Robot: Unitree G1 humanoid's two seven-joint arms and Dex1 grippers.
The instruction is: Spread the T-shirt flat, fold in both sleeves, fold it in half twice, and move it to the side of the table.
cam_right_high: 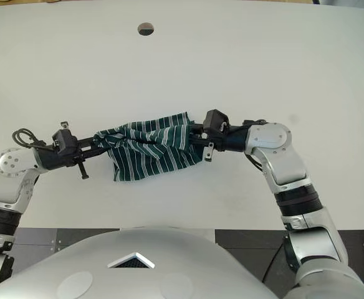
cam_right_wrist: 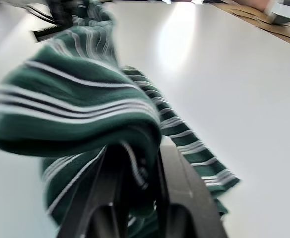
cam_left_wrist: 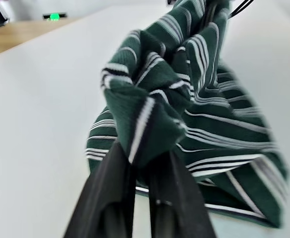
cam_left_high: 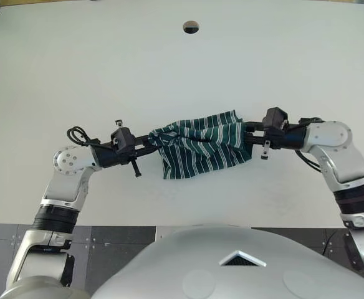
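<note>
**Item:** dark green T-shirt with thin white stripes, knit fabric. It is bunched into a loose, crumpled bundle, not spread flat. It sits at the near middle of the scene, strung between the two arms. Its upper edge sags slightly between the two grip points, and the rest hangs down in folds toward the near side. Whether the lowest fold touches what lies below cannot be told.

**Left jaws:** black, closed narrow on a gathered corner at the bundle's left end. In the left wrist view the striped cloth is pinched between them and bulges out past their tips.

**Right jaws:** black, likewise clamped tight on a wad of fabric at the bundle's right end. In the right wrist view the cloth drapes over and between them.

**Support:** plain white surface, under and all around the shirt.

**Other:** small round dark hole with a metal rim, set in the surface at the far side, well apart from the shirt.
</note>
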